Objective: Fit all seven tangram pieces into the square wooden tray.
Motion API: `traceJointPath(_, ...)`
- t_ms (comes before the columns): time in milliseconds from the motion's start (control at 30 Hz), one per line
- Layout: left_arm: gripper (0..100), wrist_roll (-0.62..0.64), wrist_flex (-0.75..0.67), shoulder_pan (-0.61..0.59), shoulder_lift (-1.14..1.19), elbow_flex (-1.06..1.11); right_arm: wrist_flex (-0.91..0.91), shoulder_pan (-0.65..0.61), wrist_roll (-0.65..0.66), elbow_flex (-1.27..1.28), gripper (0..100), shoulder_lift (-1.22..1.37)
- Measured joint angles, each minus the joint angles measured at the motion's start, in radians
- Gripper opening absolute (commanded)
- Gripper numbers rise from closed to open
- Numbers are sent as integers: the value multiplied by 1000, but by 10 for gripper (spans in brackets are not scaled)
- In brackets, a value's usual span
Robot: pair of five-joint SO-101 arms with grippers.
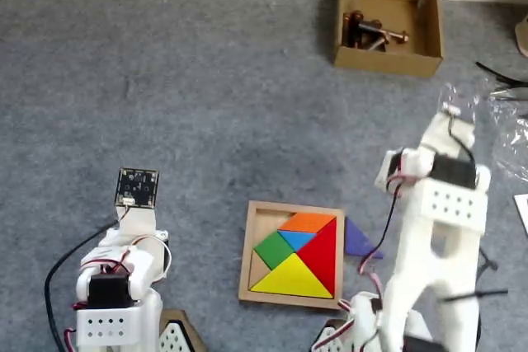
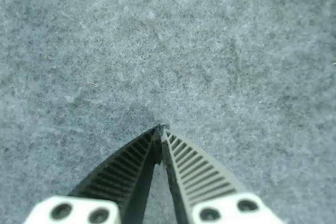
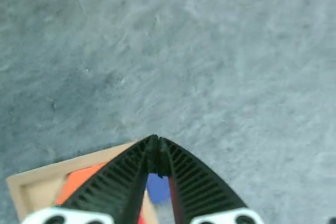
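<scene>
The worktop (image 1: pixel 206 96) is stretching open and bare across its far-left half, giving the most room to move. The square wooden tray (image 1: pixel 247 249) is lying close to the edge where the arms are mounted, between the two of them.

The left arm (image 1: pixel 115 286) is standing well apart from the tray. The right arm (image 1: pixel 437 204) is rising just beside the tray's right rim and crowding that side. A violet piece (image 1: pixel 356 238) is lying on the felt between that rim and the right arm. Whether it is touching the tray cannot be told.

A cardboard box (image 1: pixel 388 59) is sitting at the far edge toward the right corner, and a clear plastic bag (image 1: pixel 511 133) is spilling in at the right edge.

The worktop is wearing grey, fuzzy felt. Inside the pale wood tray, flat painted pieces are sitting edge to edge:
- an orange piece (image 1: pixel 307 222)
- a green piece (image 1: pixel 274 249)
- a blue triangle (image 1: pixel 297 239)
- a red triangle (image 1: pixel 326 253)
- a yellow triangle (image 1: pixel 295 278)

Bare wood is showing along the tray's left side.

The left gripper (image 2: pixel 160 132) is hanging over plain felt, its ribbed black jaws pressing together at the tips and holding nothing. The right gripper (image 3: pixel 156 144) is hanging above the tray's corner with its jaws likewise meeting at the tips, gripping nothing.
</scene>
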Motion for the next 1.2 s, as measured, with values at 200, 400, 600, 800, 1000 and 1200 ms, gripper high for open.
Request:
traceJointPath(200, 5, 0, 0, 0, 0, 0, 0, 32, 219, -144, 6, 157)
traceJointPath(400, 5, 0, 0, 0, 0, 0, -84, 112, 308, -258, 7, 226)
traceJointPath(600, 5, 0, 0, 0, 0, 0, -43, 140, 431, -272, 142, 342)
traceJointPath(800, 5, 0, 0, 0, 0, 0, 114, 87, 640, -265, 241, 374)
traceJointPath(1000, 5, 0, 0, 0, 0, 0, 212, -54, 729, -173, 245, 324)
traceJointPath(1200, 5, 0, 0, 0, 0, 0, 238, -212, 778, 29, 245, 97)
